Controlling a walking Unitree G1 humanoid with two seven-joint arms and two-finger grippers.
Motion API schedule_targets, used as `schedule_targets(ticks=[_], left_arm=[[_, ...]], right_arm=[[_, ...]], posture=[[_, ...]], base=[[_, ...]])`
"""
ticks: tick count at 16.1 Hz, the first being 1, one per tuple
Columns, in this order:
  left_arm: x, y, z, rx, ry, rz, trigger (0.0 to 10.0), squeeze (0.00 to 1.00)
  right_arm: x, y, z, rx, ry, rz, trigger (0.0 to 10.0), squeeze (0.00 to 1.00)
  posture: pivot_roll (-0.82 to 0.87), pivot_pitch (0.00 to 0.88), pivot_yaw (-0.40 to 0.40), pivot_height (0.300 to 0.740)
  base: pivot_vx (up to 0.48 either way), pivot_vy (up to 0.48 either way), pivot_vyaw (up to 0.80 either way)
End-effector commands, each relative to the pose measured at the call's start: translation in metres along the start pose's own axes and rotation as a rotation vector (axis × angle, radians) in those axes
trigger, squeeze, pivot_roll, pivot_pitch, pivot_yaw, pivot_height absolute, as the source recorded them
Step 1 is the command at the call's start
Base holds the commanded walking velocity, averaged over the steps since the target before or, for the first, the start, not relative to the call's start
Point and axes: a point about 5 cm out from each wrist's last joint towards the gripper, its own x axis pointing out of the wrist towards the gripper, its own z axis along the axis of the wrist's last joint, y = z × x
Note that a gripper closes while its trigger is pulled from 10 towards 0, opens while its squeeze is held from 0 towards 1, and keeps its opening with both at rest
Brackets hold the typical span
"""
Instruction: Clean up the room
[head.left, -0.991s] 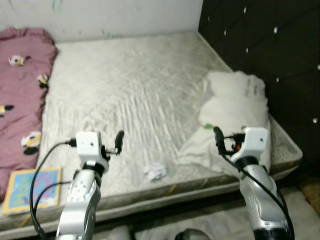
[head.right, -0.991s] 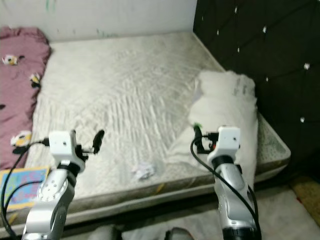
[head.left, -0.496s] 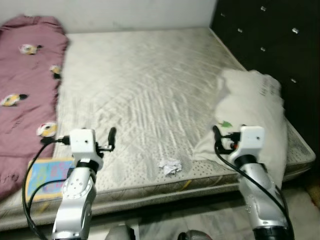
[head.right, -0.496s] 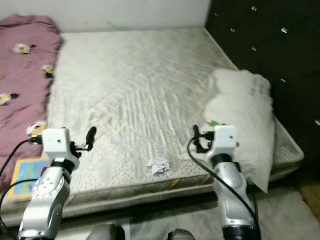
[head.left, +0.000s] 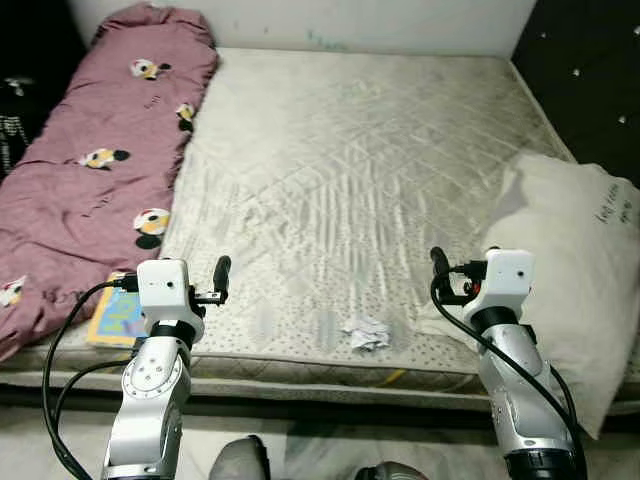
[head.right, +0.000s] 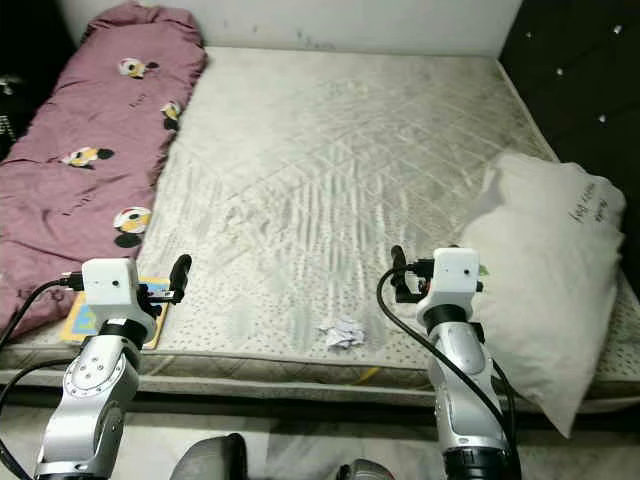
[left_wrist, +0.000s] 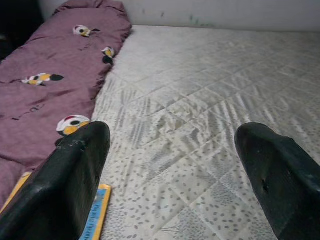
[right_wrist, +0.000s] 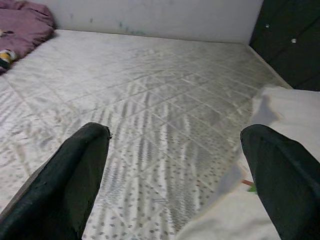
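Observation:
A crumpled white paper (head.left: 366, 335) lies near the front edge of the bare quilted mattress (head.left: 350, 170). A colourful book (head.left: 118, 315) sits at the mattress's front left corner, beside the maroon blanket (head.left: 90, 160) with cartoon prints. A white pillow (head.left: 585, 270) rests at the right. My left gripper (head.left: 220, 275) is raised over the front left of the mattress, beside the book, open and empty (left_wrist: 172, 137). My right gripper (head.left: 437, 265) hovers open between the paper and the pillow, holding nothing (right_wrist: 175, 132).
A dark tufted headboard (head.left: 590, 70) runs along the right side, and a white wall (head.left: 350, 22) closes the far end. A strip of floor (head.left: 330, 450) shows below the mattress's front edge. A dark object (head.left: 15, 90) stands at the far left.
The whole view has swung left and pulled back, bringing more of the blanket into sight. Both arms keep the same raised, open pose.

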Motion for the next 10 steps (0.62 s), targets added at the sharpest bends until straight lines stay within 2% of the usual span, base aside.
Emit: schedule_targets(ticks=[1,5,8,10], left_arm=[[-0.002,0.002,-0.001,-0.003,0.004,0.001,10.0,0.00],[-0.002,0.000,-0.002,0.000,0.007,-0.009,10.0,0.00],[-0.013,0.002,-0.005,-0.017,0.003,-0.043,10.0,0.00],[-0.017,0.003,-0.008,0.009,0.016,-0.048,10.0,0.00]], right_arm=[[-0.002,-0.003,-0.003,0.004,0.008,-0.023,10.0,0.00],[-0.003,-0.007,-0.004,0.009,0.015,-0.042,10.0,0.00],[-0.012,-0.013,-0.008,0.010,0.028,-0.059,10.0,0.00],[-0.016,-0.015,-0.009,0.013,0.035,-0.067,10.0,0.00]], posture=[[0.02,0.070,-0.028,0.740],[0.02,0.066,-0.032,0.740],[0.03,0.069,-0.033,0.740],[0.02,0.072,-0.030,0.740]], base=[[0.000,0.000,0.00],[0.000,0.000,0.00],[0.000,0.000,0.00],[0.000,0.000,0.00]])
